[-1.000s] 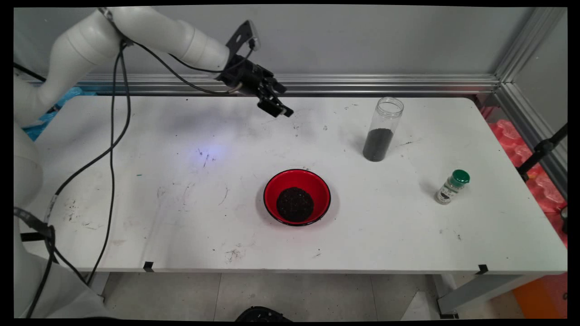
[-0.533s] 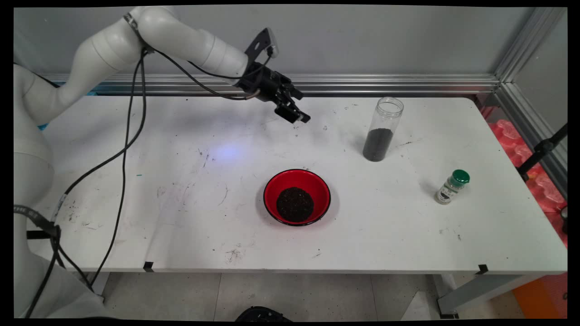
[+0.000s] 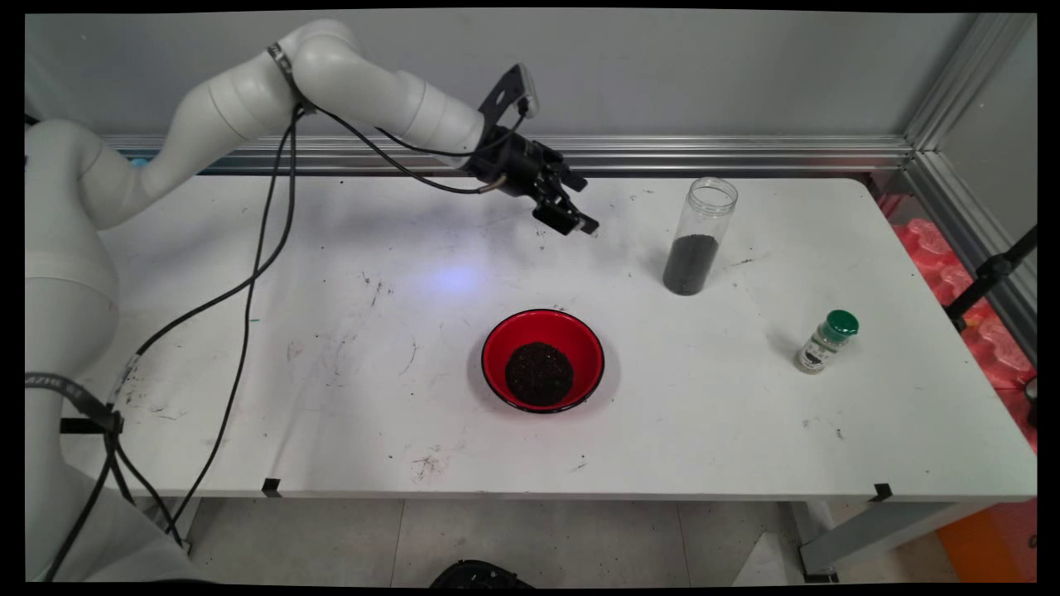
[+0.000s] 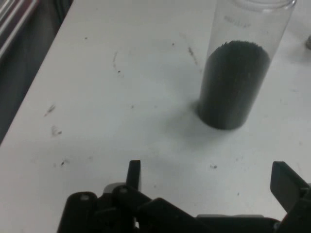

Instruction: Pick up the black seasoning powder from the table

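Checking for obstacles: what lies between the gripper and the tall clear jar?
Nothing stands there. In both views only bare, scuffed table separates the open gripper from the clear jar partly filled with dark grains.

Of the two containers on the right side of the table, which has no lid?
The tall clear jar, part-filled with dark granules, is open at the top. The small shaker bottle nearer the table's right edge wears a green cap.

Looks like a robotics lab: scuffed white table (image 3: 745,430) fenced by aluminium framing (image 3: 745,153) across the upper frame, white arm (image 3: 248,99) trailing black cables (image 3: 248,281), bare grey wall (image 3: 704,74).
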`<state>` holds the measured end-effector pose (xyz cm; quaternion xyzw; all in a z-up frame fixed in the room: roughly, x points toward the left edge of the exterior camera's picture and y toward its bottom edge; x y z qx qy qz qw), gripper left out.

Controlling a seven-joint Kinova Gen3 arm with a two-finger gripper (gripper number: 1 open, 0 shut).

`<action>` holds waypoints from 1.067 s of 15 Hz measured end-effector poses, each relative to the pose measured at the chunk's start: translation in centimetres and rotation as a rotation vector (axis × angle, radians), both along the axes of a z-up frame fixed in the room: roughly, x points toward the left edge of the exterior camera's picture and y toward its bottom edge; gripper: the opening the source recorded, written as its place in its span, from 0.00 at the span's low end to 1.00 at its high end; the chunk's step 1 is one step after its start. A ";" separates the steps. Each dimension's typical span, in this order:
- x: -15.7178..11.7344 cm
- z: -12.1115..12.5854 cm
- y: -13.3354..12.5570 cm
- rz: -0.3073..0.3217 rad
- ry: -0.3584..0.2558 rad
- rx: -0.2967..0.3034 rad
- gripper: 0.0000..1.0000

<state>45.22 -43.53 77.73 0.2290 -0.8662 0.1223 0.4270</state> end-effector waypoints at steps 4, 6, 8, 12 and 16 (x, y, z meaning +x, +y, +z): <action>-1.3 -0.9 -0.4 -0.018 0.021 -0.006 1.00; -2.0 -1.3 -0.6 -0.026 0.030 -0.008 1.00; -2.6 -1.7 -0.9 -0.034 0.039 -0.009 1.00; -3.8 -2.4 -1.3 -0.047 0.056 -0.012 1.00; -5.2 -3.2 -1.7 -0.064 0.072 -0.009 1.00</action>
